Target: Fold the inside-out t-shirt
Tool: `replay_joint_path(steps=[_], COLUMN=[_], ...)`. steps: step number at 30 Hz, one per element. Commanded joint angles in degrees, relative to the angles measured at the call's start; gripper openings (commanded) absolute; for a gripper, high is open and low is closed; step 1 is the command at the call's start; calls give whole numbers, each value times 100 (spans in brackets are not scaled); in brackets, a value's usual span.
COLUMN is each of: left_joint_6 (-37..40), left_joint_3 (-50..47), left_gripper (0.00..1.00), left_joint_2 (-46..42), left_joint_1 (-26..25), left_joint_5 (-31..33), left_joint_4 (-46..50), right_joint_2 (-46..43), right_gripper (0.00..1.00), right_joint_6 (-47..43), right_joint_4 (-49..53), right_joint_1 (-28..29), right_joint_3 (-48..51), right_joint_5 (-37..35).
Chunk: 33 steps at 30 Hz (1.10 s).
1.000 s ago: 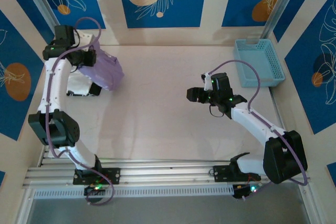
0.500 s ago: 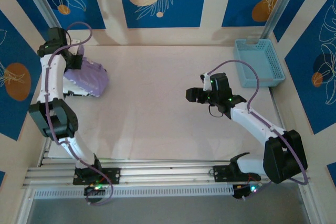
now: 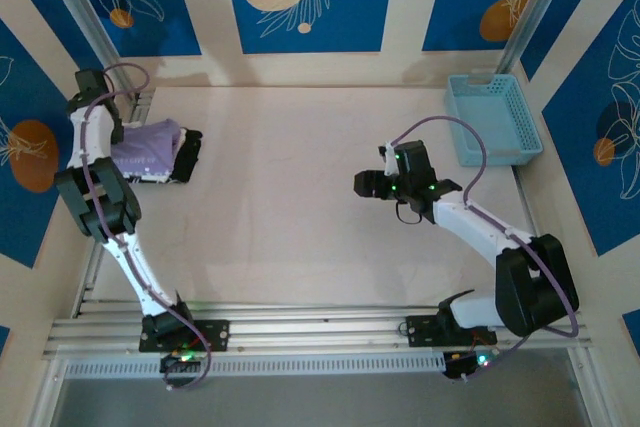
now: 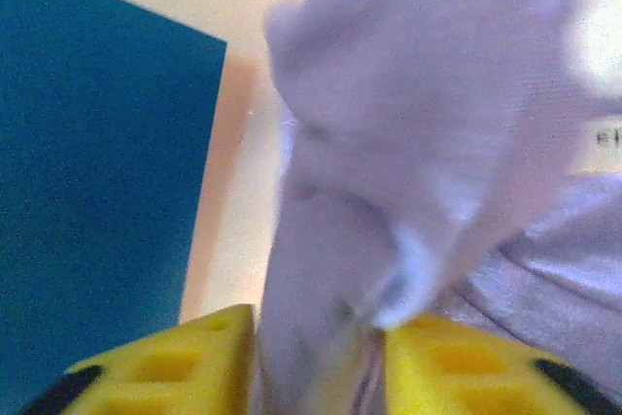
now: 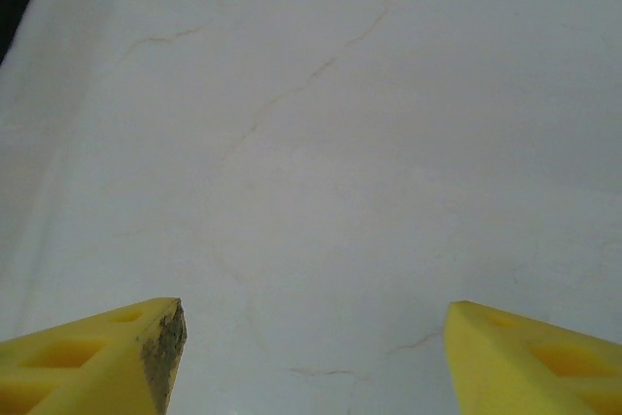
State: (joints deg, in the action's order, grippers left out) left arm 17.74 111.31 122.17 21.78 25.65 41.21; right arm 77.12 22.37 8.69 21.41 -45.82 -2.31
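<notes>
Lavender t-shirt [image 4: 428,133] within parted left pincer [image 4: 319,362]

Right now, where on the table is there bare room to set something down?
The wide middle of the table, between the purple t-shirt and the right pincer, is bare. The near side of the table is bare too. Crowded: the far left corner, with the t-shirt beside a black garment, and the far right, with the blue basket.

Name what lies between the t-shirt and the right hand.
Top view: the black garment beside the t-shirt, then bare table up to the right hand.
</notes>
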Motion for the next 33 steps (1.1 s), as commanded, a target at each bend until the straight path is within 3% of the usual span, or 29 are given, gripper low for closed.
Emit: replay_joint_path(steps=[1, 3, 7, 10, 13, 16, 20, 28, 33], left_joint_6=[-415, -603, -1259, -1827, -2393, -2778, -2845, -2874, -2776], left_joint_3=[405, 412, 304, -157, -1210, -2087, -2204, -1374, -1043], left_gripper=[54, 66, 79, 82, 84, 84, 82, 79, 80], left_joint_2=[192, 153, -225, -842, -1605, -1982, -1659, -103, -9], left_joint_1=[12, -14, -18, -32, -68, -220, -537, -1236, -1475], left_joint_5=[57, -64, -594, -1363, -2240, -2708, -2853, -3476, -3516], left_joint_4=[-73, -69, 37, -98, -788, -1410, -1454, -1174, -1112], right_joint_2=[108, 94, 16, -85, -174, -227, -215, -338, -403], right_gripper=[71, 71, 71, 72, 72, 72, 72, 72, 72], right_joint_6=[-145, -138, -119, -104, -67, 4, 22, 31, -93], right_joint_4=[207, 259, 360, 388, 408, 381, 458, 553, 757], right_joint_1=[31, 36, 47, 85, 132, 195, 289, 341, 266], right_joint_3=[-213, -261, -375, -435, -477, -475, -497, -422, -453], right_joint_5=[-196, -247, -348, -411, -451, -395, -376, -477, -633])
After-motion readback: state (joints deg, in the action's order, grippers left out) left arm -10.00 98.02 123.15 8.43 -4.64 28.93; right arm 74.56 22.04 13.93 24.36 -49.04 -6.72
